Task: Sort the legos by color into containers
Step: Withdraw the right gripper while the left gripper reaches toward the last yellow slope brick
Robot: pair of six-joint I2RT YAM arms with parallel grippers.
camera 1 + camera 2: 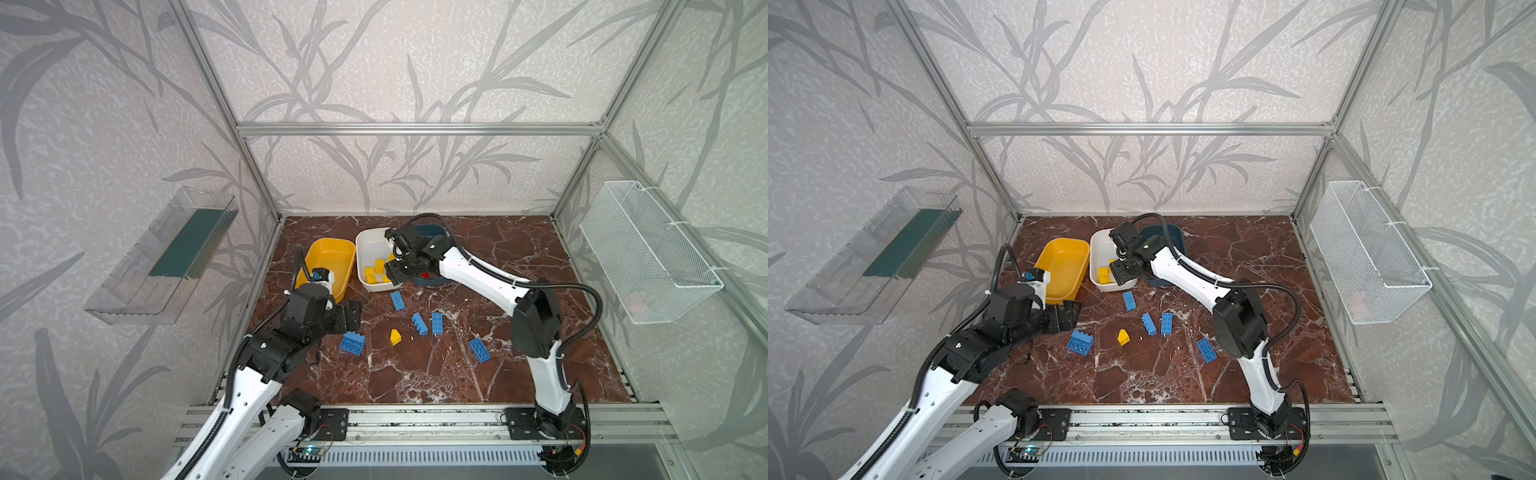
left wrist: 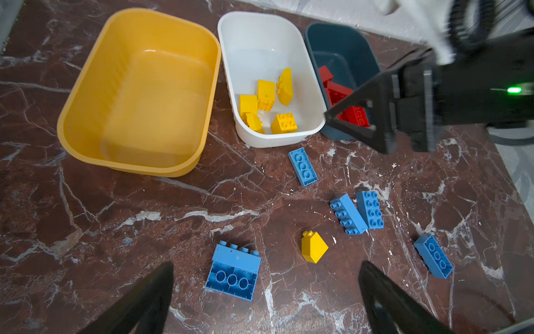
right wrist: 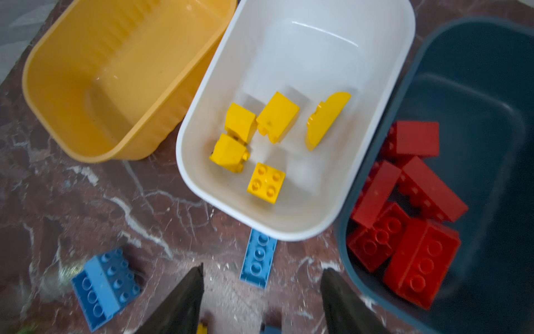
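Legos (image 2: 370, 209): roughly two thirds sorted, by my count.
- Red bricks (image 3: 416, 254): about five, all in the teal tub (image 2: 341, 37). No red ones visible loose.
- Yellow bricks (image 3: 277, 115): five in the white tub (image 3: 289, 228). One yellow wedge (image 1: 395, 336) lies loose mid-counter (image 1: 415, 382).
- Blue bricks (image 1: 419, 323): six, all loose on the counter, spread across the centre of both top views below the tubs.
- Yellow tub (image 2: 138, 170), left of the white one in a top view, is empty. I'd guess blue goes there.

Right tool (image 1: 395, 270) hovers over the near end of the white tub. Its jaws are partway apart with nothing between them.

Left tool (image 1: 350, 316) is at the counter's left, just above the leftmost two blue bricks (image 1: 352, 344). Its jaws are fully spread and empty.

Left to do: six blues plus the wedge.
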